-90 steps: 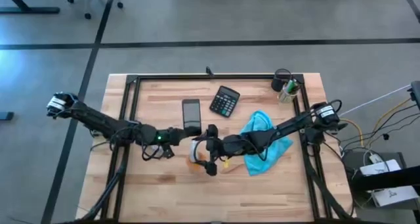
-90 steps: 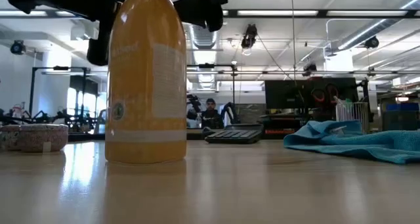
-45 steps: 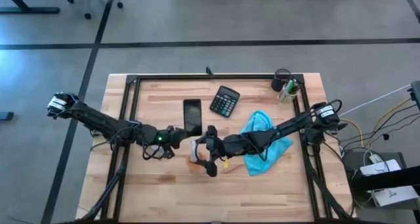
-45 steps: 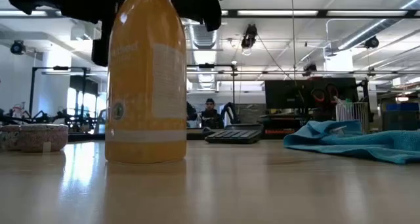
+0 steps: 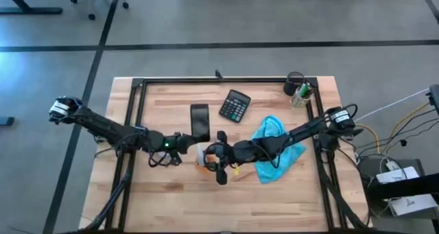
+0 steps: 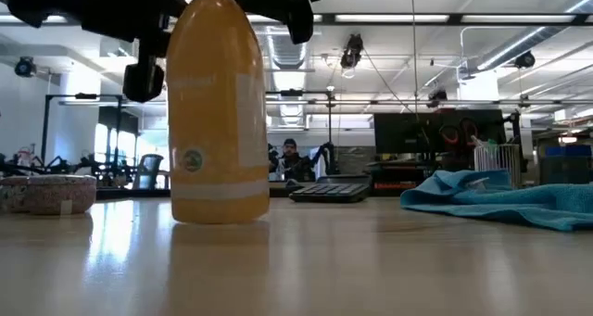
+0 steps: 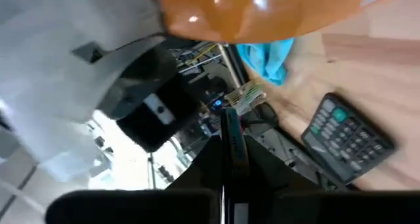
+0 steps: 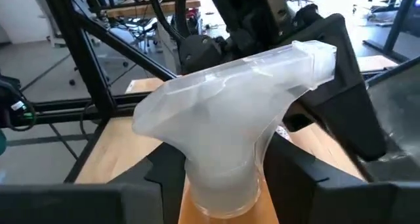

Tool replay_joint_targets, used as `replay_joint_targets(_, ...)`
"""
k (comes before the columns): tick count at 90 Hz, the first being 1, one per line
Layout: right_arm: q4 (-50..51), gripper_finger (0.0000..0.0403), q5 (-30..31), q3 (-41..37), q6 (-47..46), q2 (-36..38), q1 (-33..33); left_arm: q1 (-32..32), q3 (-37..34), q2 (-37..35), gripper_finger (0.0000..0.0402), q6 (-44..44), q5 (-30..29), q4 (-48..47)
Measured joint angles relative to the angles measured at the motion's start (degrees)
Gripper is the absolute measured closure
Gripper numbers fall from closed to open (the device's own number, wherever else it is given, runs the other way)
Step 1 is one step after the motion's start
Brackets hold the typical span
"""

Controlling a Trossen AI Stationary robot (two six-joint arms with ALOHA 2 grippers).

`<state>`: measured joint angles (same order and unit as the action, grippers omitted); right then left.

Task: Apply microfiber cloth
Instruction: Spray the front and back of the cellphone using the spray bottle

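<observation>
Jaws: right gripper (image 5: 218, 160) clamps bottle (image 6: 220, 112) | bottle shifted right

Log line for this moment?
orange spray bottle: upright, both grippers on it | left gripper | right gripper | turquoise microfiber cloth: untouched

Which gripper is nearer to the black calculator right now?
Left, by a little. The left gripper sits at the orange spray bottle, below the calculator. The right gripper is at the same bottle, slightly farther down the table.
</observation>
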<state>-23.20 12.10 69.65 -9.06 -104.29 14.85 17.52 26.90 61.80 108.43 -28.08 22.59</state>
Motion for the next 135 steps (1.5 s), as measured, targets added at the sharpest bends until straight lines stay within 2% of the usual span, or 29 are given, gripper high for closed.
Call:
replay_joint_targets(3,0.04,0.0255,0.04,0.0,-0.08,0.0,-0.02,0.0,-0.09,-0.02,0.039,-1.12,-0.08,-0.06)
replay_joint_targets(7,0.14,0.0235,0.22,0.02,-0.37,0.0,-0.2,0.0,-0.11,-0.02,0.039,-3.37,-0.63,-0.01)
replay_joint_targets(27,0.96,0.0065,1.76,0.02,-1.48,0.0,-0.52,-0.03,-0.11,-0.38,0.039,-14.09,-6.32,-1.3)
replay_joint_targets(37,1.35,0.0029,3.42,0.0,-0.68,0.23,-0.49,-0.22,-0.11,-1.83,0.039,-17.42,-8.96,-5.65)
replay_joint_targets(56,4.63,0.002,11.3,0.0,1.13,1.33,-0.68,-0.23,-0.16,-7.71,0.039,-32.39,-11.41,-17.0)
replay_joint_targets(76,4.71,0.0019,12.12,0.0,3.71,1.21,-3.49,1.13,-0.16,-11.45,0.039,-49.98,-9.83,-26.49)
replay_joint_targets(106,4.41,0.0018,11.97,0.17,10.83,1.16,-11.69,5.95,-0.16,-10.88,0.039,-58.56,-9.11,-31.97)
replay_joint_targets(125,2.92,0.0018,11.53,0.17,15.55,1.09,-17.54,6.45,-0.16,-10.8,0.039,-62.75,-1.36,-32.33)
replay_joint_targets(135,0.29,0.0018,10.16,0.21,18.15,1.09,-20.04,6.45,-0.16,-10.61,0.039,-63.79,-0.28,-31.5)
